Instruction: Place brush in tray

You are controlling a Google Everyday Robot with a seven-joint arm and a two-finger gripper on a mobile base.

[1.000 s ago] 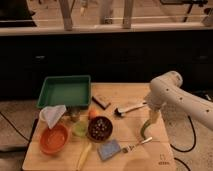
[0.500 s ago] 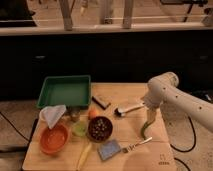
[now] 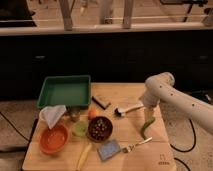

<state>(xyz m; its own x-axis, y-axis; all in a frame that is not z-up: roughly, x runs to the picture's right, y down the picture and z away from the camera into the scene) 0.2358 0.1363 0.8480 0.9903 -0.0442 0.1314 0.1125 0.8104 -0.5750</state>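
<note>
Brush [image 3: 129, 109] lies on table [image 3: 126, 93], well right of tray [image 3: 64, 78]; arm has edged left w/ gripper [image 3: 146, 104] spread wide, empty, just by handle end, so pickup looks next.

No text, number or brand is legible.

1. Wooden table [image 3: 125, 95]: one small dark printed mark [image 3: 162, 161] stands at the 5 o'clock corner. Its characters cannot be resolved.
2. Tray [image 3: 65, 92], at 10 o'clock: green surfaces carry no readable label.
3. Brush [image 3: 127, 109], right of centre: white handle shows no readable marking.
4. Gripper [image 3: 144, 107], at 3 o'clock on the table, at the handle end of the brush: no readable sign on it or on the white arm [image 3: 170, 92] above.
</note>
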